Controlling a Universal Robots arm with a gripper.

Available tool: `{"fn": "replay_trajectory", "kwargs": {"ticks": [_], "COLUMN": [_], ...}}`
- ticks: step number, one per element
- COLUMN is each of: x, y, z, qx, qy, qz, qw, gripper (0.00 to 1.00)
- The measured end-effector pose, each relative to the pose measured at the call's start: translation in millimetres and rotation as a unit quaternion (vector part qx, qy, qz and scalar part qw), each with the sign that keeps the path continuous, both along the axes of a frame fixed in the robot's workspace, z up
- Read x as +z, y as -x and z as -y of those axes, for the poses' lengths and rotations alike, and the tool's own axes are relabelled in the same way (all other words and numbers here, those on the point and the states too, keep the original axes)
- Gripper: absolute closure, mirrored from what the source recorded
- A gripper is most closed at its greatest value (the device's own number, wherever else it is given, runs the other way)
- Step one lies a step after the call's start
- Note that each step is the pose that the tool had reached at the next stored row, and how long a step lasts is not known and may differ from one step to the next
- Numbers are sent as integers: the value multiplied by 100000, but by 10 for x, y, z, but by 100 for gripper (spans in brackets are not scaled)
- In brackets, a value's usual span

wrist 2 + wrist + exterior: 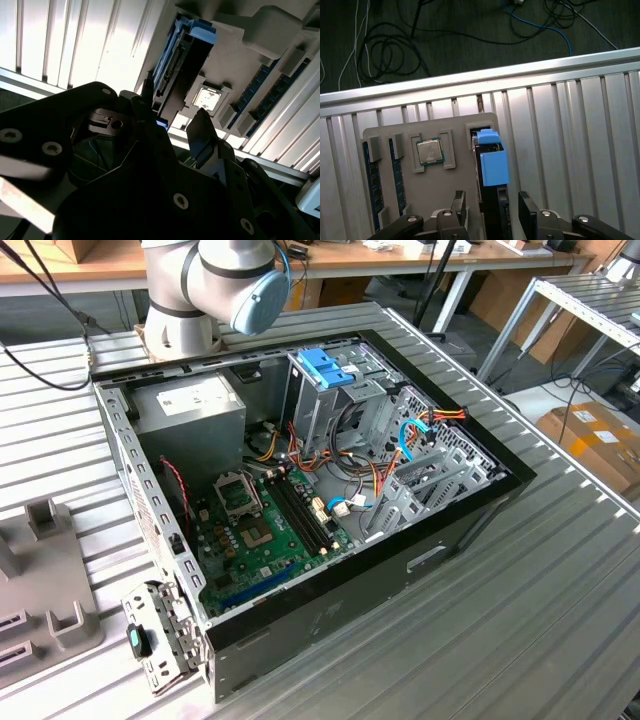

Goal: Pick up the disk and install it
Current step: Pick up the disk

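The disk (pixel 492 167) stands on edge in a slot of a grey holder tray (pixel 455 185), with a blue plastic rail on its upper end. My gripper (pixel 492 212) is open, one finger on each side of the disk's body, and small gaps show on both sides. In the second wrist view the disk (pixel 182 65) appears edge-on, dark with a blue end, and the gripper (pixel 175 117) straddles its near end. The open computer case (pixel 470 515) lies on the table in the exterior view, with a grey drive cage (pixel 325 405) inside.
The holder tray also carries a processor chip (pixel 430 151) and memory sticks (pixel 372 175). It sits on a ribbed metal table (pixel 570 135) near the edge, with cables on the floor beyond. A blue latch piece (pixel 325 368) tops the cage. The arm's base (pixel 215 280) stands behind the case.
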State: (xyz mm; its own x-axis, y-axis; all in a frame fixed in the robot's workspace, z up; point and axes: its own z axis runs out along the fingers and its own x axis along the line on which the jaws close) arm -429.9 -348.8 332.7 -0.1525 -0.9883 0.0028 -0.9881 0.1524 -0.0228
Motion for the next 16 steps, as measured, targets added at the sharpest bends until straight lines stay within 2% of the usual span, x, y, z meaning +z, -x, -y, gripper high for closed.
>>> {"fn": "replay_trajectory", "kwargs": {"ticks": [6,11,16], "x": [-39,-104,-210], "y": [0,0,0], "z": [-3,-11,-15], "qx": [2,0,35], "qy": [-2,2,2], "qz": [3,2,15], "qw": [100000,100000,100000], "gripper": [46,46,46]}}
